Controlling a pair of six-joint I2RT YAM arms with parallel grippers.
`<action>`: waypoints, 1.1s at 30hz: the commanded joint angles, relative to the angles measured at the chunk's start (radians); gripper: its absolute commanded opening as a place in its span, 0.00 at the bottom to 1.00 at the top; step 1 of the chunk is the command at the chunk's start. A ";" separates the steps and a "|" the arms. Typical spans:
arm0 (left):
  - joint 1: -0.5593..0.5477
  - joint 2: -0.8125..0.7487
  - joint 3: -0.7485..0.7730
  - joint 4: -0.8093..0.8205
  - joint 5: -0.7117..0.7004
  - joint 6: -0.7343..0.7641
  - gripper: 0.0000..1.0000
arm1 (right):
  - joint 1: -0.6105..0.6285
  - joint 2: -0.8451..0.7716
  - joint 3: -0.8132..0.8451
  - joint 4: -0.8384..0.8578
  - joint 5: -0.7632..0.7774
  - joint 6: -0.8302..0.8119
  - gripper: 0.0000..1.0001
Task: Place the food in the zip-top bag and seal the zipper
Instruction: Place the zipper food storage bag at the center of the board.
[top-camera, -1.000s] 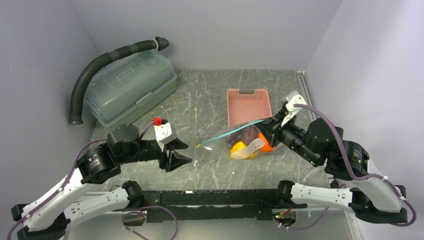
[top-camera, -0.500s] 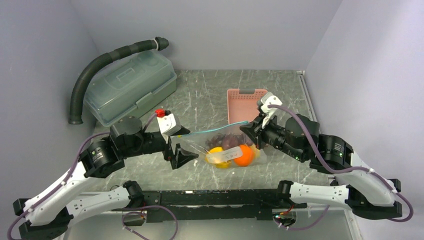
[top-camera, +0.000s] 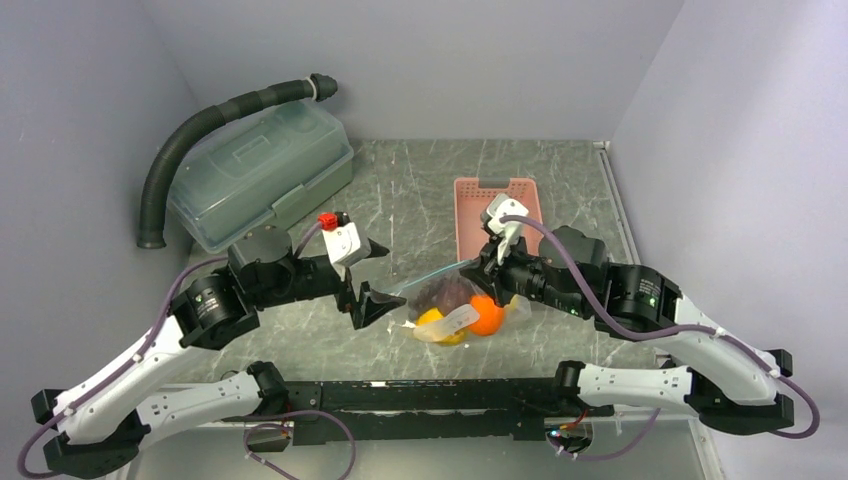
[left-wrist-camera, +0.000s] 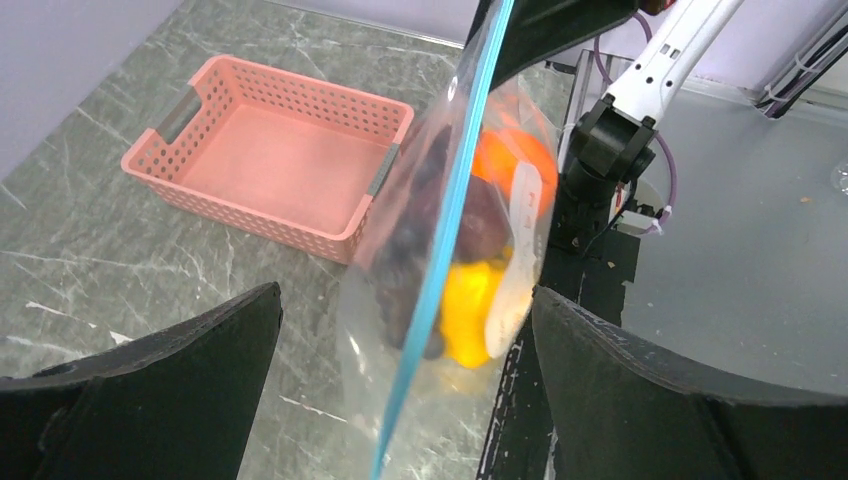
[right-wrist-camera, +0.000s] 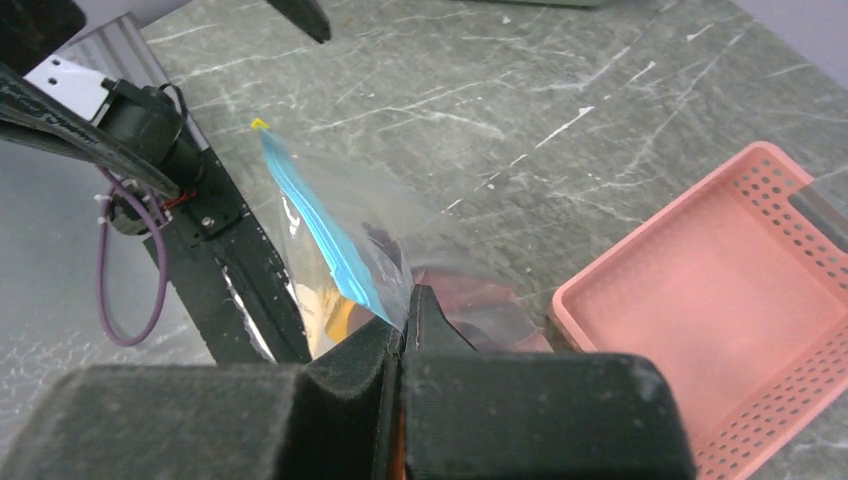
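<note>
- Currently recording right gripper (right-wrist-camera: 405, 322) clamped on the zip-top bag (top-camera: 452, 300), pinching its mouth edge at the zipper (right-wrist-camera: 320, 225).
- Noting bag hung from that pinch, in front of the pink basket (top-camera: 497, 212), near mid-table (top-camera: 420, 190).
- Counting inside it: round orange fruit (top-camera: 487, 316), yellow oval (top-camera: 432, 322), dark grape bunch (top-camera: 446, 292).
- Logging left gripper (top-camera: 378, 275) spread wide, holding nothing, just beside the bag's free corner; in left wrist view, seeing zipper run between the two fingers (left-wrist-camera: 170, 400).
- Cannot tell whether zipper is pressed shut.
</note>
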 joint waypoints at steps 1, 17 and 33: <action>0.000 0.021 0.009 0.084 0.023 0.047 1.00 | -0.001 0.007 0.026 0.112 -0.053 -0.004 0.00; -0.001 0.083 -0.052 0.116 0.070 0.049 0.94 | -0.001 0.051 0.057 0.139 -0.141 -0.016 0.00; 0.000 0.151 -0.052 0.091 0.149 0.048 0.59 | 0.000 0.051 0.070 0.170 -0.181 -0.023 0.00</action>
